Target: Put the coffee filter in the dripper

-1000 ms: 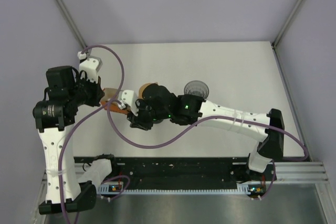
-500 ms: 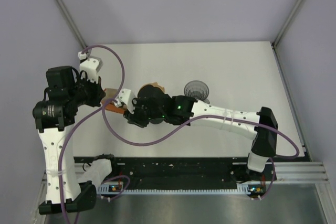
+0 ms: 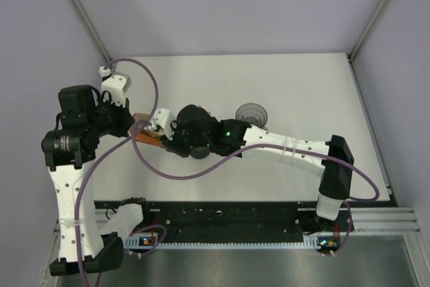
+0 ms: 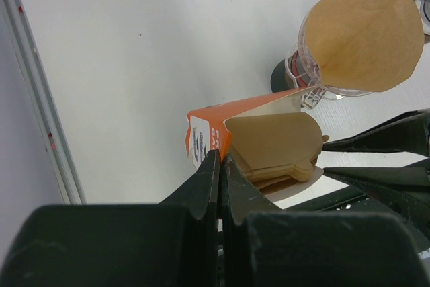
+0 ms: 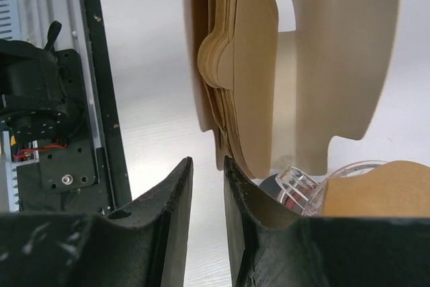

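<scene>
My left gripper (image 4: 220,156) is shut on the edge of an orange filter box (image 4: 201,132), holding it up with its flap open. A stack of brown coffee filters (image 4: 275,140) sits in the box. Just behind it stands a clear dripper (image 4: 306,72) with one brown coffee filter (image 4: 366,31) resting in its top. My right gripper (image 5: 207,160) is open by a narrow gap with nothing between its fingers. Its tips are right at the lower edge of the filter stack (image 5: 238,65), with the dripper (image 5: 302,183) beside them. From above, the right wrist (image 3: 191,132) hides the dripper.
A dark ribbed round object (image 3: 252,112) stands on the white table (image 3: 302,85) behind the right forearm. The black rail (image 5: 101,85) at the table's near edge runs along the left of the right wrist view. Purple cables loop over both arms.
The right arm has shifted only slightly, keeping its gripper beside the filter box held by the left gripper. The left arm and box have stayed put.
</scene>
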You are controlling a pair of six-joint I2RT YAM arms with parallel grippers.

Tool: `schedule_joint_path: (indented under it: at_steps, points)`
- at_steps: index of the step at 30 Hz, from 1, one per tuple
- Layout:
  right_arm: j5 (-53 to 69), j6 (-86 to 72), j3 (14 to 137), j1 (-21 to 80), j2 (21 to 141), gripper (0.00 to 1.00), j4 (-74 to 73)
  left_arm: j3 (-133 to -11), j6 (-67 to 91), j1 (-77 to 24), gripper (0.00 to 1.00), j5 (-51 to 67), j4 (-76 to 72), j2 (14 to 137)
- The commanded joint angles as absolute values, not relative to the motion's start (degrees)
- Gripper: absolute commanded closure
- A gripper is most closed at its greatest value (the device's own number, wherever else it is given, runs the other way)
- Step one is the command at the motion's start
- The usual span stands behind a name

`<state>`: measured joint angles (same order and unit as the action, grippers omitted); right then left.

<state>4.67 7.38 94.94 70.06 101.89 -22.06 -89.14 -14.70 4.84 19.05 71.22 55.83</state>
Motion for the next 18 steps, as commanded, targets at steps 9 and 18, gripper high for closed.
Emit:
schedule_joint_path:
  at_steps: [9, 18]
  points:
    - [3.60, 5.54, 98.44, 67.94, 102.13, 0.76, -19.25, -89.65, -14.41, 5.01, 1.00, 19.78, 70.05, 54.75]
    - [5.10, 4.04, 102.21, 66.09, 105.64, 0.73, -18.55, -88.86, -13.62, 5.01, 1.00, 21.97, 70.14, 55.02]
